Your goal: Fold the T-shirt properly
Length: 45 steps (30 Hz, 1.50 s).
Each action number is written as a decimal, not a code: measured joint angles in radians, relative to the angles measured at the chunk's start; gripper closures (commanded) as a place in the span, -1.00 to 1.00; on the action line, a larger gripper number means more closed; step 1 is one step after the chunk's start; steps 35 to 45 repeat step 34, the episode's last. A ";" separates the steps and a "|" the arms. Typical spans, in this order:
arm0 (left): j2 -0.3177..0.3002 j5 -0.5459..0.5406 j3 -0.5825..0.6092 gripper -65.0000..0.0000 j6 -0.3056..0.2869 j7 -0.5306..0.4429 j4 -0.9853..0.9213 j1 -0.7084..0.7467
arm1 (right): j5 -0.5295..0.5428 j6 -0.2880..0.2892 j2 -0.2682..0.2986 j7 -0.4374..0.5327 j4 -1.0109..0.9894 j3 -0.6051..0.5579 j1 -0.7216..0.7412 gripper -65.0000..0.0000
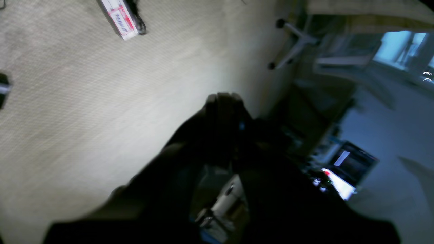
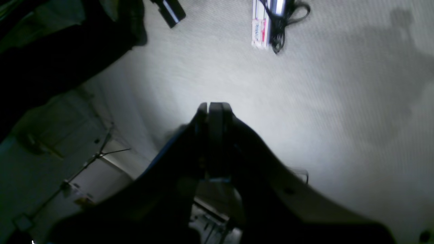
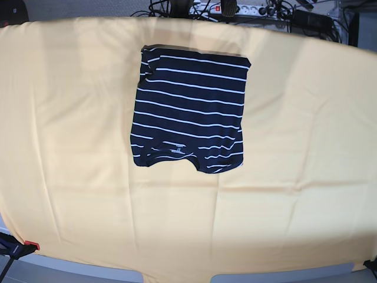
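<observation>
In the base view the T-shirt (image 3: 188,112), dark navy with thin white stripes, lies folded into a compact rectangle on the yellow cloth (image 3: 70,147), a little behind the table's middle. Its collar side faces the front edge. Neither arm shows in the base view. The left wrist view is blurred; my left gripper (image 1: 222,98) hangs over pale carpet with its dark jaws together and nothing in them. In the right wrist view my right gripper (image 2: 214,105) is shut and empty too, also over the carpet. The shirt is not in either wrist view.
Behind the table's far edge lie a power strip (image 3: 206,8) and tangled cables (image 3: 277,10). On the carpet, a white and red power strip (image 1: 120,17) (image 2: 261,28). A chair base (image 1: 291,40) and lit screens (image 1: 349,169) stand at the left wrist view's right.
</observation>
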 measured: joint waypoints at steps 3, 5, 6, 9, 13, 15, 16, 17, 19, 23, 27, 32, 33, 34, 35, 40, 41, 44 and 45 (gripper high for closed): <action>0.045 0.111 0.046 1.00 0.021 -0.114 -0.131 -0.105 | -0.096 0.000 -0.006 0.087 -0.132 -0.093 0.109 1.00; 0.087 0.186 0.060 1.00 0.019 -0.218 -0.223 -0.175 | -0.160 -0.002 -0.011 0.169 -0.214 -0.145 0.180 1.00; 0.109 0.226 0.063 1.00 0.019 -0.269 -0.270 -0.209 | -0.195 -0.003 -0.020 0.201 -0.254 -0.168 0.215 1.00; 0.173 0.356 0.063 1.00 0.024 -0.436 -0.415 -0.300 | -0.291 -0.056 -0.050 0.270 -0.362 -0.232 0.309 1.00; 0.246 0.524 0.063 1.00 0.086 -0.685 -0.612 -0.392 | -0.416 -0.192 -0.097 0.402 -0.487 -0.301 0.395 1.00; 0.282 0.575 0.063 1.00 0.220 -0.798 -0.709 -0.425 | -0.489 -0.256 -0.122 0.496 -0.539 -0.317 0.417 1.00; 0.297 0.591 0.063 1.00 0.285 -0.852 -0.752 -0.437 | -0.530 -0.288 -0.131 0.551 -0.562 -0.325 0.426 1.00; 0.312 0.603 0.063 1.00 0.331 -0.902 -0.794 -0.450 | -0.572 -0.316 -0.141 0.593 -0.583 -0.328 0.433 1.00; 0.332 0.639 0.063 1.00 0.381 -0.973 -0.862 -0.473 | -0.601 -0.369 -0.158 0.653 -0.608 -0.332 0.438 1.00; 0.375 0.653 0.063 1.00 0.406 -1.030 -0.920 -0.497 | -0.600 -0.426 -0.185 0.679 -0.611 -0.347 0.435 1.00; 0.440 0.654 0.078 1.00 0.474 -1.031 -0.928 -0.500 | -0.600 -0.474 -0.202 0.708 -0.611 -0.365 0.436 1.00; 0.499 0.638 0.170 1.00 0.501 -1.033 -0.930 -0.500 | -0.602 -0.489 -0.239 0.731 -0.611 -0.368 0.438 1.00; 0.500 0.635 0.192 1.00 0.501 -1.034 -0.930 -0.500 | -0.601 -0.490 -0.249 0.737 -0.611 -0.368 0.437 1.00; 0.499 0.635 0.212 1.00 0.501 -1.033 -0.930 -0.500 | -0.601 -0.490 -0.259 0.737 -0.611 -0.368 0.438 1.00; 0.499 0.635 0.212 1.00 0.501 -1.033 -0.930 -0.500 | -0.601 -0.490 -0.259 0.737 -0.611 -0.368 0.438 1.00; 0.499 0.635 0.212 1.00 0.501 -1.033 -0.930 -0.500 | -0.601 -0.490 -0.259 0.737 -0.611 -0.368 0.438 1.00; 0.499 0.635 0.212 1.00 0.501 -1.033 -0.930 -0.500 | -0.601 -0.490 -0.259 0.737 -0.611 -0.368 0.438 1.00; 0.499 0.635 0.212 1.00 0.501 -1.033 -0.930 -0.500 | -0.601 -0.490 -0.259 0.737 -0.611 -0.368 0.438 1.00; 0.499 0.635 0.212 1.00 0.501 -1.033 -0.930 -0.500 | -0.601 -0.490 -0.259 0.737 -0.611 -0.368 0.438 1.00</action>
